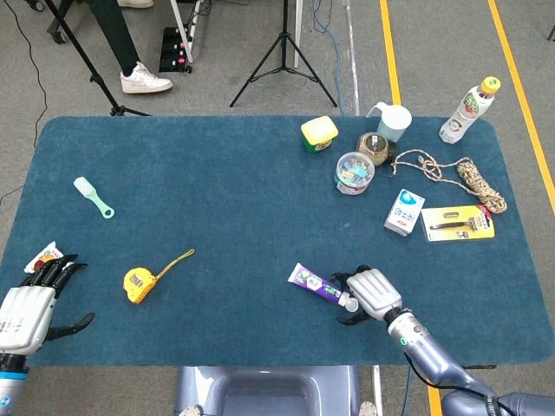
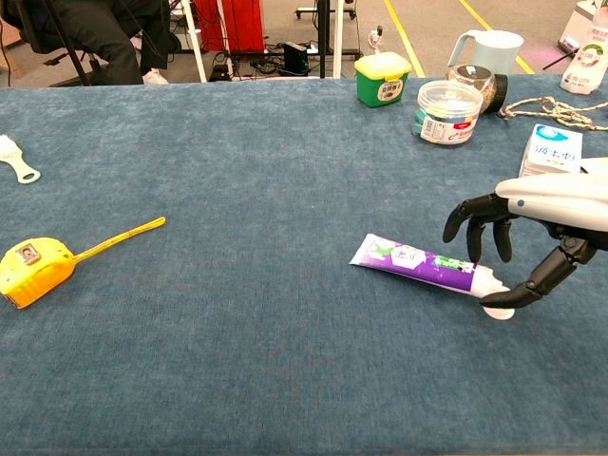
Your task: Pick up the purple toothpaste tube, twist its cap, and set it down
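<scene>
The purple toothpaste tube lies flat on the blue table, slanting, with its white cap toward the front right. My right hand hovers over the cap end. Its fingers arch just above the tube's neck, spread apart. The thumb reaches down and touches the cap. The tube is not lifted. My left hand hovers high over the table's front left corner, fingers apart, holding nothing; only the head view shows it.
A yellow tape measure lies front left and a green brush further back. Behind the right hand stand a small box, a razor pack, a plastic tub and a rope.
</scene>
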`<state>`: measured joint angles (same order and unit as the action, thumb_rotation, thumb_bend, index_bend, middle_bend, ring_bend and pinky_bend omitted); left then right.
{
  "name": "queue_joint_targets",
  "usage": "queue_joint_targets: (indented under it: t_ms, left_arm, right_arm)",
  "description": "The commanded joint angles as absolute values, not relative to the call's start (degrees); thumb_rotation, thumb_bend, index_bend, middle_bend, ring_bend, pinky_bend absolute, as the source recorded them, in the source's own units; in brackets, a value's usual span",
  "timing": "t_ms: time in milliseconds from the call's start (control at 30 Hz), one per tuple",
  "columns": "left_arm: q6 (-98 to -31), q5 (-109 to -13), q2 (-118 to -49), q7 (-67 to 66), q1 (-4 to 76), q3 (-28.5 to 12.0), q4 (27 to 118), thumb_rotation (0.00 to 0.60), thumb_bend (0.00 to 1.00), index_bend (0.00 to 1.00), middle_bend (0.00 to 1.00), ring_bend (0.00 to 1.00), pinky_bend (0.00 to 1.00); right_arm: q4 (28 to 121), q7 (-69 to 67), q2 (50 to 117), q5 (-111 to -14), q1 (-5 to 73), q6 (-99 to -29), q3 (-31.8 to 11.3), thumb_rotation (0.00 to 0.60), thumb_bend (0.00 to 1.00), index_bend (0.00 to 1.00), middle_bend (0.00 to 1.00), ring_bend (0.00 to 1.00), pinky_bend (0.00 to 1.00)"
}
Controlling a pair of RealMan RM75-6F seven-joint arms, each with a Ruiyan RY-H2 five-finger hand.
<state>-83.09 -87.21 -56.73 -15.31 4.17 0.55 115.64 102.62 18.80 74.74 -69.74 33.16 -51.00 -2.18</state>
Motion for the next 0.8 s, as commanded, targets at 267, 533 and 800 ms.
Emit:
queue_joint_targets:
  t_ms: [267, 533, 800]
  left_arm:
    - [-84.31, -87.75, -56.14, -13.76, 3.22, 1.09, 114.84, 0.53, 0.15, 0.21, 0.17, 0.14, 0.29]
    - [-85.3, -88.08, -55.14, -12.85, 2.53, 1.3, 114.63, 0.53, 0.15, 0.21, 0.17, 0.14, 0.29]
    - [-85.87, -88.06, -53.97, -11.58, 1.98, 1.43, 114.24, 0.529, 0.15, 0.21, 0.17, 0.14, 0.29]
  right_arm:
    - [98.65, 22.29, 79.97, -68.65, 35.57, -53.77, -5.0, 0.404, 0.28, 0.15, 0.28, 0.34, 0.22]
    - [91.96, 27.26, 86.72, -67.57, 37.36, -55.25, -5.62, 0.375, 0.28, 0.04, 0.18, 0.21, 0.17]
    - [90.47, 33.61, 91.05, -64.57, 38.61, -56.58, -5.79, 0.357, 0.28, 0.0, 0.14, 0.16, 0.16]
